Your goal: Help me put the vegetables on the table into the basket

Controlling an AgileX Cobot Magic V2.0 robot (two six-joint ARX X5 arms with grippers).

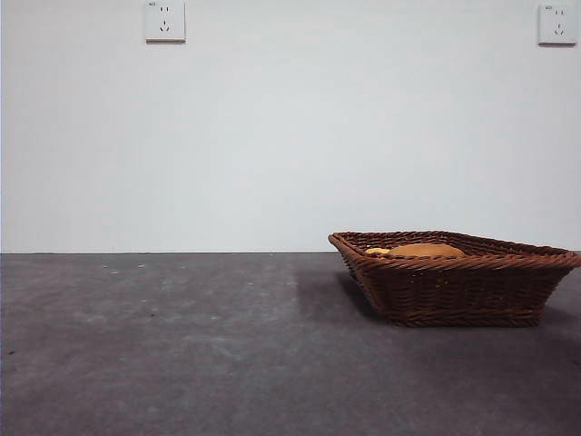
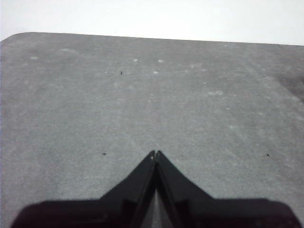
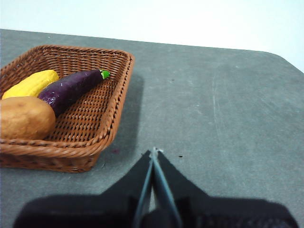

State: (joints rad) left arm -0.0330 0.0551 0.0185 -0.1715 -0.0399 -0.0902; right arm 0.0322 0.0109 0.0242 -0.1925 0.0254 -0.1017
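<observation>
Potato [image 3: 23, 117], corn cob [image 3: 31, 83] and eggplant [image 3: 71, 88] are all lying inside the basket [image 3: 116, 102], so I am holding both the left pincer [image 2: 155, 153] and the right pincer [image 3: 153, 152] closed, empty and clear above the desk [image 3: 218, 114].

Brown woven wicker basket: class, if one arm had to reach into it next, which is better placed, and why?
Right, probably. The right pincer, shut, sits beside the brown woven wicker basket holding the tan potato, yellow corn cob and purple eggplant. The left pincer, also shut, sees only bare table.
</observation>
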